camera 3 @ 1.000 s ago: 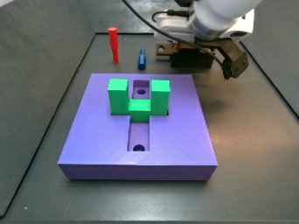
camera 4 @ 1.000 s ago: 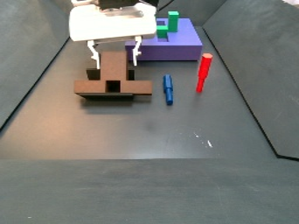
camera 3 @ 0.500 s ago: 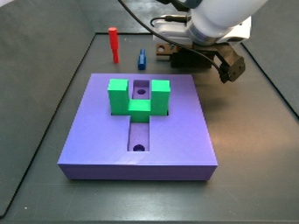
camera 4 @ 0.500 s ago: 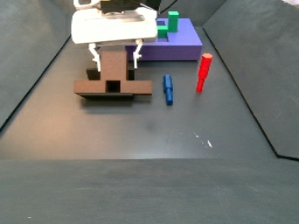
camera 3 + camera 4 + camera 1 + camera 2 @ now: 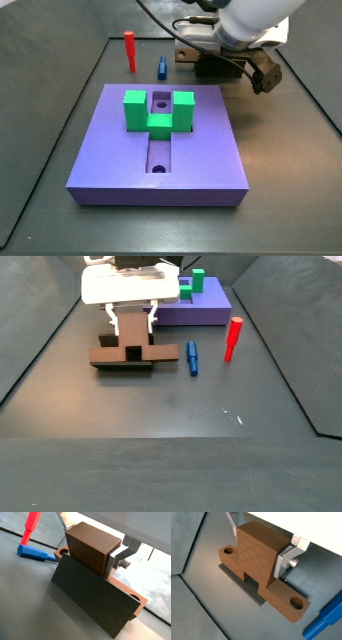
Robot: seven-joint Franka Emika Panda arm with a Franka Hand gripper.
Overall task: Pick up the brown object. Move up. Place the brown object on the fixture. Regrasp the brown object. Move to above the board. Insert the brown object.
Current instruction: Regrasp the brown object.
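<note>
The gripper (image 5: 131, 319) pinches the brown object (image 5: 258, 554) upright on the fixture (image 5: 134, 355); regrasp underway, board (image 5: 164, 150) insertion remains.

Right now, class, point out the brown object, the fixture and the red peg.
brown object (image 5: 258, 549): a wrist view, its broad front face, between the hand's fingers.
fixture (image 5: 131, 356): a side view, its base plate's front edge.
red peg (image 5: 231, 340): a side view, mid-shaft.

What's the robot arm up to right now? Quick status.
End effector over the fixture, fingers either side of the brown object; contact unclear. Object stands on the fixture. Blue piece and red peg lie aside, not blocking.
</note>
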